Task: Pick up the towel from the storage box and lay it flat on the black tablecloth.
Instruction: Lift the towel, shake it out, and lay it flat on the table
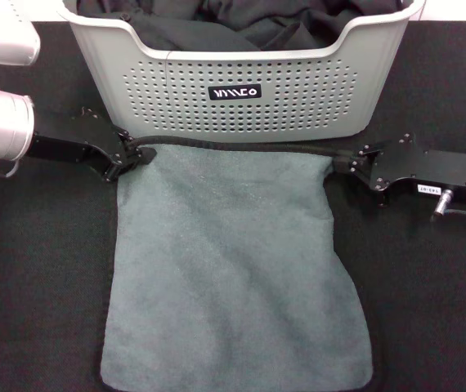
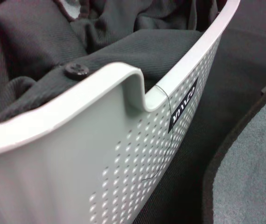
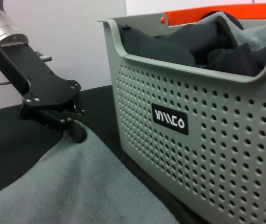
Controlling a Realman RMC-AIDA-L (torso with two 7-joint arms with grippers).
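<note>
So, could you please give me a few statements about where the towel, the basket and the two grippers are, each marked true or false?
1. The towel lies spread on the black tablecloth, in front of the storage box. True.
2. The left gripper hovers over the storage box. False: it is low at the towel's far left corner, shut on it.
3. The right gripper grips the towel's far right corner. True.
4. The storage box is empty. False: black garments fill it.
5. The towel's far hem runs between both grippers. True.
</note>
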